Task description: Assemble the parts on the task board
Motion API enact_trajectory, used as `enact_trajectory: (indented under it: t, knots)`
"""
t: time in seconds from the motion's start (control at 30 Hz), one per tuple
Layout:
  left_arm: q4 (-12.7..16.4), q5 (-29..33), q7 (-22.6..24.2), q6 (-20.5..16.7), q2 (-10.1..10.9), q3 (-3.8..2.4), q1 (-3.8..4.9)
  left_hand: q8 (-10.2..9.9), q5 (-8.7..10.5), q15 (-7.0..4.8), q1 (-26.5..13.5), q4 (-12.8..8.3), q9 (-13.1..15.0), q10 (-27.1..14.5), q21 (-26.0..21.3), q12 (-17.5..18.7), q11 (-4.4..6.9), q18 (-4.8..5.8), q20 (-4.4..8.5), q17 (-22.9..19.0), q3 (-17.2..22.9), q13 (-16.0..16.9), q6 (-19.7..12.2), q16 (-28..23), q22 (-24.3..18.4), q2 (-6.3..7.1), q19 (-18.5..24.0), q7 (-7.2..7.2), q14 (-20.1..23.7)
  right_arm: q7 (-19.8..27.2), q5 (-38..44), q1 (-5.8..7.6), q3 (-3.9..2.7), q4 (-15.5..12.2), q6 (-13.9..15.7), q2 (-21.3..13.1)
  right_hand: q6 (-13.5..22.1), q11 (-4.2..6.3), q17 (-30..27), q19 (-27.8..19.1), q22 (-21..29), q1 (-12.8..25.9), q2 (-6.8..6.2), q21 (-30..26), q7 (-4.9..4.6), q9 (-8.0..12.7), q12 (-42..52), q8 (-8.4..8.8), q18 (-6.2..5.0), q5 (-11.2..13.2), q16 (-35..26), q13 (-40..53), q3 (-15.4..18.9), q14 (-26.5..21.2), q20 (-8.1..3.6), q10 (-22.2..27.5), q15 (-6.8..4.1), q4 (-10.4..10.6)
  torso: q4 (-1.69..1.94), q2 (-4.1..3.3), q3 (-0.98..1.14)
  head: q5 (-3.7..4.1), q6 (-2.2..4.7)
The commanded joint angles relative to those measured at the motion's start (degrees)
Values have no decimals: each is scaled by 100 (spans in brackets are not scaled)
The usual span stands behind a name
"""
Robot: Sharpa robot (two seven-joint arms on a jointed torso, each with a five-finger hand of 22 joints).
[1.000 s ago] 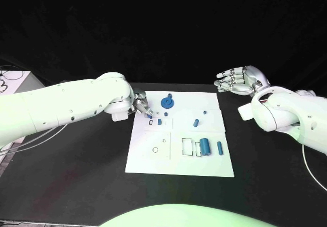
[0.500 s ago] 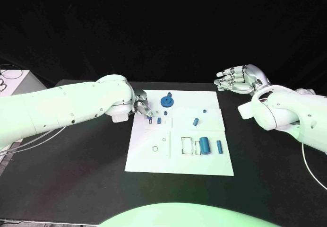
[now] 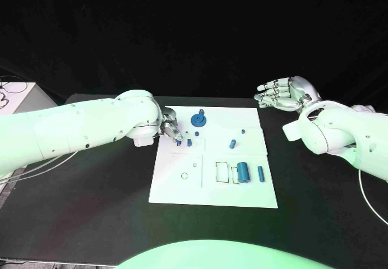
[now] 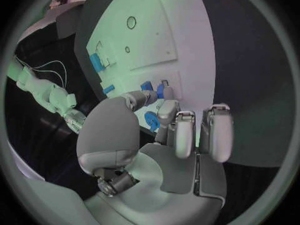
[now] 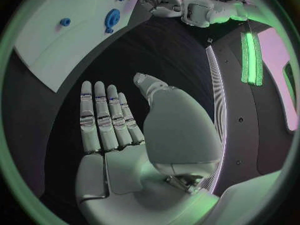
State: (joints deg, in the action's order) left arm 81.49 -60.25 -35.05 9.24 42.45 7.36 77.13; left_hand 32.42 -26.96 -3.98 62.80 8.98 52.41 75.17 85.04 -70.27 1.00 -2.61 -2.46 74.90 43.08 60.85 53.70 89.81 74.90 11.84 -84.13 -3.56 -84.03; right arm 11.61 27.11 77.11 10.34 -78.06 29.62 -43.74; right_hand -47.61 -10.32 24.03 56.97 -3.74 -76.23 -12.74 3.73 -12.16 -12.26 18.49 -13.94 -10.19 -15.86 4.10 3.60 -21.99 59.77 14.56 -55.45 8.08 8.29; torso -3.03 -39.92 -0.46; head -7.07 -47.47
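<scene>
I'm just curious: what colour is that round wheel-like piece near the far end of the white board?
Blue. The round piece shows best in the head view.

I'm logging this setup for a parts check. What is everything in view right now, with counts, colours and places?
task board: one, white, middle of the black table.
table: one, black, under the board.
round part: one, blue, far end of the board.
small parts: at least four, blue, across the board's far half; two lie by the left robot hand's fingertips.
cylinder: one, blue, board's near right area.
thin bar: one, blue, right of the cylinder.
white box: one, off the table's far left.
left robot hand: silver, at the board's far left edge; whether it pinches a part is unclear.
right robot hand: silver, open, raised off the board's far right corner.
</scene>
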Motion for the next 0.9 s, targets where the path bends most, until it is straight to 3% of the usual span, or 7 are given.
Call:
enact_trajectory:
  t: [0.03, 0.9]
  knots:
    - [24, -75, -9, 132, 2, 0, -5, 31, -39, -33, 5, -1019, 10, 46, 19, -32, 4, 102, 46, 1510, 971, 5, 68, 19, 937, -61, -292, 35, -597, 46, 15, -5, -1, -1, -88, 3, -38, -2, -5, -38, 2, 64, -2, -1, -184, 5, -21, 33, -38, -21, -22, -3, -41, -38, -17, -19, -8, 0, -4, 0, 1, -3, -2]
    - [58, -142, 2, 160, 30, 8, -58, 33, -46, -34, -4, -1025, 9, 45, 16, -27, 6, 101, 48, 1510, 981, -1, 72, 19, 934, -61, -290, 36, -597, 45, 15, -11, -1, 2, -93, 4, -38, -2, -5, -38, 2, 64, -2, -1, -184, 5, -21, 33, -38, -21, -22, -3, -41, -38, -17, -19, -8, 0, -7, -3, 0, -6, -10]
